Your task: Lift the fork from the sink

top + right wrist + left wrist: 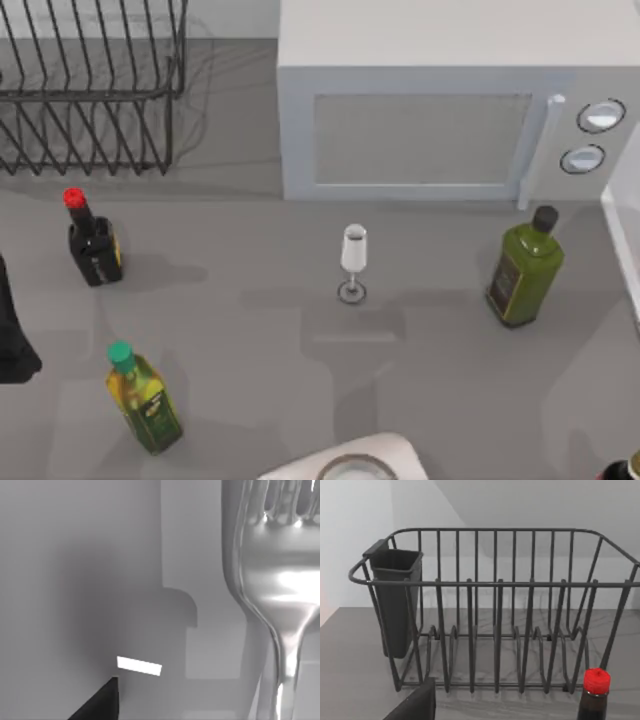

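fork (272, 580) close before right wrist camera | claw grip: cannot tell | left arm (12, 330) at table's left edge

Soft, even light filled all three views, and the grey table (300, 340) took only faint, blurred shadows beside the glass (353, 262) and the bottles. The rack (495, 610) threw thin, pale shadow lines on the table beside it. In the right wrist view the fork (280, 580) loomed very close, carrying bright glare streaks on its metal, with a broad dim shadow on the surface behind it.
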Robot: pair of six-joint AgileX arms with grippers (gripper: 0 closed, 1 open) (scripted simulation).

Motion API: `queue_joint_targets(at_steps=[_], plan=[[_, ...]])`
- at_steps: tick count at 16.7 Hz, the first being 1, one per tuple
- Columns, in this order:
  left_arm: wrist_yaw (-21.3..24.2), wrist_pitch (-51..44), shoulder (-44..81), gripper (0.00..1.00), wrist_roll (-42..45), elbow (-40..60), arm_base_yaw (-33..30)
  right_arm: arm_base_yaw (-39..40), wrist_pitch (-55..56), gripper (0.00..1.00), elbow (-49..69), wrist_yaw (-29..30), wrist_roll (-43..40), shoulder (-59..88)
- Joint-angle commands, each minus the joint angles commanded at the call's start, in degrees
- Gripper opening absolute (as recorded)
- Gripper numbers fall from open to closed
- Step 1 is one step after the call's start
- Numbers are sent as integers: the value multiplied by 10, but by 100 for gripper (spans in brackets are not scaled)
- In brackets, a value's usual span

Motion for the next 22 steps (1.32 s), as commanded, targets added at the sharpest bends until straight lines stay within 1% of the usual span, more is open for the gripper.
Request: queue_joint_targets(at_steps=[9, 10, 17, 18, 20, 22], plan=[[0, 0, 0, 100, 0, 0, 0, 0, 0, 2, 0, 0, 0, 0], [0, 0, 0, 100, 0, 0, 0, 0, 0, 0, 0, 0, 0, 0], [0, 0, 0, 100, 0, 0, 0, 0, 0, 0, 0, 0, 0, 0], [0, 0, 0, 100, 0, 0, 0, 2, -9, 0, 8, -7, 6, -27], [0, 0, 0, 100, 0, 0, 0, 1, -18, 0, 16, -7, 6, -30], [0, 0, 0, 100, 0, 0, 0, 1, -51, 0, 38, -7, 5, -42]])
